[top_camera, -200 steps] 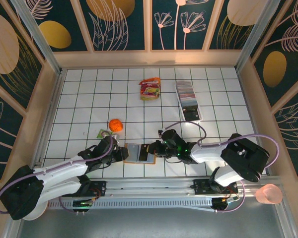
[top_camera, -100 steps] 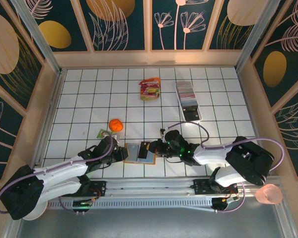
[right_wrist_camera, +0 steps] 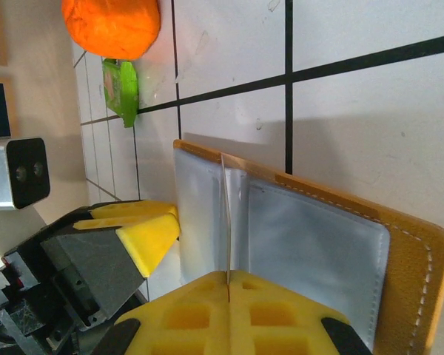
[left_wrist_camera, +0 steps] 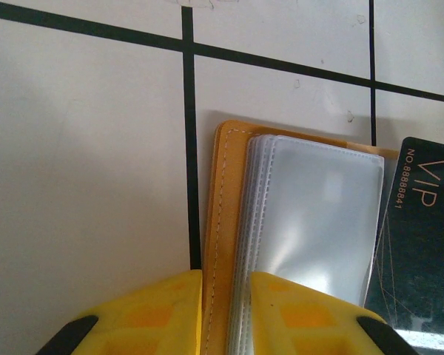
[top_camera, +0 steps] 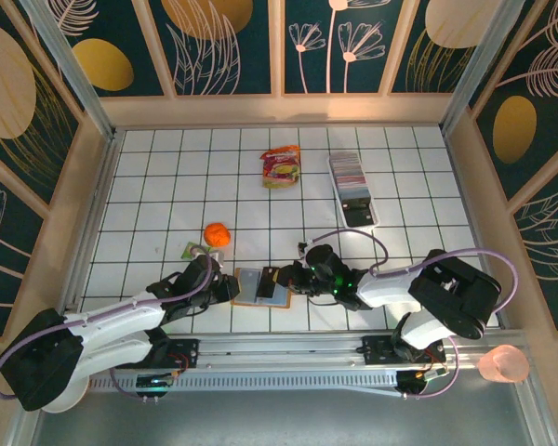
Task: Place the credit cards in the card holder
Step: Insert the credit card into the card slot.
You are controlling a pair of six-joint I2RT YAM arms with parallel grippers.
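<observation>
The orange-brown card holder (top_camera: 251, 290) lies open on the tiles near the front edge. My left gripper (top_camera: 232, 286) is shut on its left edge: the yellow pads (left_wrist_camera: 155, 314) pinch the cover and the clear sleeves (left_wrist_camera: 314, 214). My right gripper (top_camera: 281, 277) is shut on a dark credit card (top_camera: 269, 275), marked VIP (left_wrist_camera: 418, 222). This card stands on edge (right_wrist_camera: 226, 214) over the sleeves of the holder (right_wrist_camera: 318, 237), between two pockets. More credit cards fill the clear tray (top_camera: 352, 186) at the back right.
An orange ball (top_camera: 216, 234) and a small green packet (top_camera: 195, 249) lie just behind my left gripper. A red-and-yellow snack packet (top_camera: 281, 167) sits at the back middle. Wooden walls ring the tiled table.
My right gripper has carried the dark card slightly leftwards over the open holder. The left jaws have narrowed on the holder's edge.
</observation>
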